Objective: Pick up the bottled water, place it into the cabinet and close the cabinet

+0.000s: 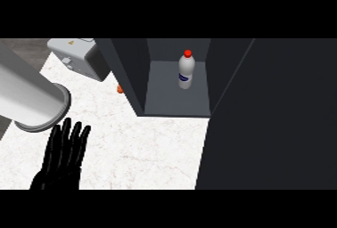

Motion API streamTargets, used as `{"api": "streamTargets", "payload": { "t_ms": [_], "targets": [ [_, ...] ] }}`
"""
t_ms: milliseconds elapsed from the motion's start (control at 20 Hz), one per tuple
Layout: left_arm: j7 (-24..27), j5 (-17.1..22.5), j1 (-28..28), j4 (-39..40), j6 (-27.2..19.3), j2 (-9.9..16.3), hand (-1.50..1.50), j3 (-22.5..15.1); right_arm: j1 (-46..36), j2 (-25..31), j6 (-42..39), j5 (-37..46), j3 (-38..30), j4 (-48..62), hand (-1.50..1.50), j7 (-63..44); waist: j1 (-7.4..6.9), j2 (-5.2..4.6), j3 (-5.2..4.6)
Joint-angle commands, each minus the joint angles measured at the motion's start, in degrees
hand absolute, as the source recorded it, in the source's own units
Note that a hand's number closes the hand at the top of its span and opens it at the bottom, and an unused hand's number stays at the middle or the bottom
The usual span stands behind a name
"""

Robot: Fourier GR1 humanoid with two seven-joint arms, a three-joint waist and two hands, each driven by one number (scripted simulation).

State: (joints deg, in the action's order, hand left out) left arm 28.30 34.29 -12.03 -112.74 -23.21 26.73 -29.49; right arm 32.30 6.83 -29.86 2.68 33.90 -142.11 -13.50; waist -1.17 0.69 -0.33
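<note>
1. Left hand [63,149] is held open in the air, holding nothing; right hand out of view.
2. Bottle [186,71] stands upright inside the cabinet [174,104].
3. Placing looks done; next I must swing the door [270,116] shut.

We see our left hand [63,151] at the lower left of the head view, below and to the left of the cabinet [174,95]. It is black, its back turned toward us, fingers [67,133] straight, close together and pointing up toward the cabinet's side of the view. It holds nothing and touches nothing we can make out. Its wrist runs off the lower edge. Our right hand does not show.
</note>
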Motion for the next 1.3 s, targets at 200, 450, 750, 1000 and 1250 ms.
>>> {"api": "streamTargets", "payload": {
  "t_ms": [200, 450, 750, 1000, 1250],
  "targets": [
    [0.77, 2.57, -3.77, -1.74, 3.21, 3.05, -1.5, 3.54, -13.3, -6.56, 4.63, 11.03, 15.54, -1.22, 1.5, -9.4, -0.1, 0.2, -0.25],
    [2.23, 3.4, -5.86, -2.6, 4.96, 3.95, -1.5, 5.13, -22.6, -6.56, 10.44, 10.92, 16.62, 2.95, 1.5, -13.59, -0.61, -0.08, -0.24],
    [2.94, 4.88, -7.63, -1.59, 8.47, 5.66, -1.5, 6.42, -28.56, -6.42, 12.63, 9.48, 14.49, 5.85, 1.5, -13.58, -1.2, -0.27, -0.38],
    [3.74, 5.3, -9.13, -2.78, 10.15, 6.23, -1.5, 6.48, -29.87, -6.33, 12.25, 7.92, 13.49, 7.44, 1.5, -14.43, -2.26, -0.33, -0.44],
    [3.11, 6.82, -8.12, -2.68, 11.47, 7.04, -1.5, 8.25, -32.25, -6.3, 10.79, 6.27, 11.99, 7.27, 1.5, -15.41, -2.47, -0.94, -0.5]
  ]
}}
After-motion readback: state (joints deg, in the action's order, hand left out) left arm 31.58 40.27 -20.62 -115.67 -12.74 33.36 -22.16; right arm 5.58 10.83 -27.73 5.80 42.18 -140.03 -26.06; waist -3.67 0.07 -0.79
